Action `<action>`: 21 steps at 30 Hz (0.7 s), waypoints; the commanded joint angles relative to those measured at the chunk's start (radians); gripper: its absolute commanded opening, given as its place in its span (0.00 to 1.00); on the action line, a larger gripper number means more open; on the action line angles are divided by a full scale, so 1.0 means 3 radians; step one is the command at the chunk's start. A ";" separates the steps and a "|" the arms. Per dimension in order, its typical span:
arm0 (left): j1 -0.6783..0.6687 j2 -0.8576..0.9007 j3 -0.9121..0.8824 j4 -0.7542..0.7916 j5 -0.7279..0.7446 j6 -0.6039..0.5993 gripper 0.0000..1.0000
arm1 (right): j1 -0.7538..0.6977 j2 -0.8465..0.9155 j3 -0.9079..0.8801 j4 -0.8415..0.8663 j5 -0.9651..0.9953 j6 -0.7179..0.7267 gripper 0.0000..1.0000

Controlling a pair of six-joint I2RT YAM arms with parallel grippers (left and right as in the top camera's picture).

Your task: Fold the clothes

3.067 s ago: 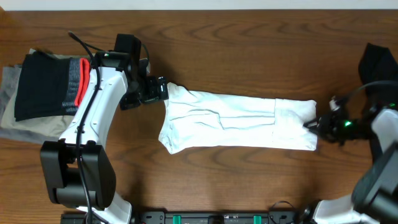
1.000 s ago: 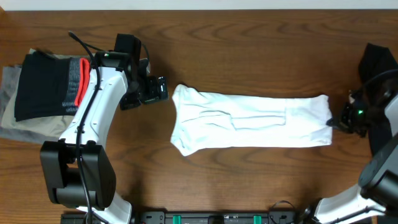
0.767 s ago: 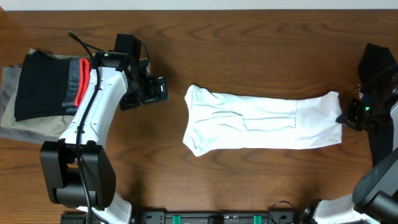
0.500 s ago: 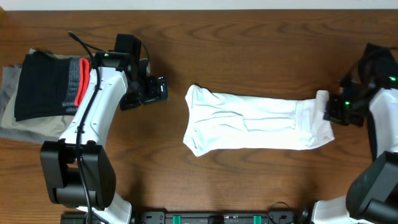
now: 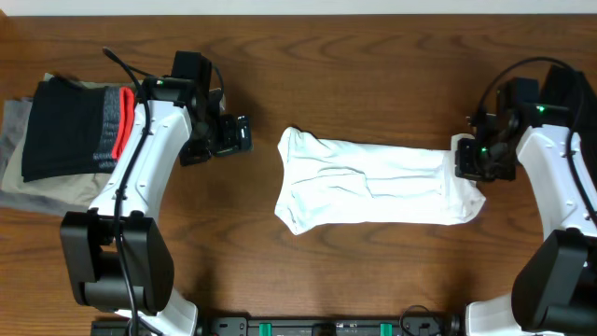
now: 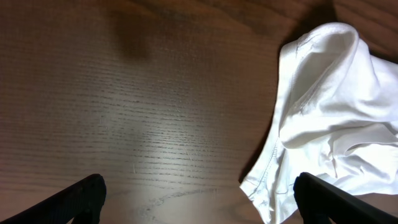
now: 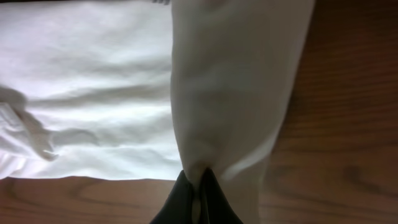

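Note:
A white garment [image 5: 373, 187] lies stretched left to right on the wooden table. My right gripper [image 5: 471, 157] is shut on its right end and holds that end lifted and curled back over the cloth; in the right wrist view the cloth [image 7: 236, 87] is pinched between the fingers [image 7: 181, 198]. My left gripper [image 5: 244, 133] is open and empty, just left of the garment's left end, apart from it. In the left wrist view the white cloth's [image 6: 336, 118] left edge lies at the right, with the gripper [image 6: 199, 198] over bare wood.
A stack of folded clothes, black [image 5: 65, 126] with a red and grey piece [image 5: 119, 121] on beige cloth [image 5: 19, 177], lies at the table's left edge. A dark item [image 5: 567, 89] lies at the far right edge.
My right gripper pulled the garment to the right, away from the left gripper, then lifted its right end and carried it back leftward over the cloth. The left arm stayed still.

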 commanded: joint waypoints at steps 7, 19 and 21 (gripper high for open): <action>0.0010 -0.0037 -0.0036 -0.0019 -0.0041 0.0019 0.98 | 0.0338 0.0142 0.0039 0.0060 -0.0052 0.0192 0.01; 0.0010 -0.0037 -0.0036 -0.0015 -0.0041 0.0020 0.98 | 0.0571 0.0237 0.0039 0.0144 -0.0280 0.0242 0.01; 0.0010 -0.0037 -0.0036 -0.0017 -0.0041 0.0020 0.98 | 0.0600 0.0237 0.0039 0.0145 -0.0320 0.0242 0.01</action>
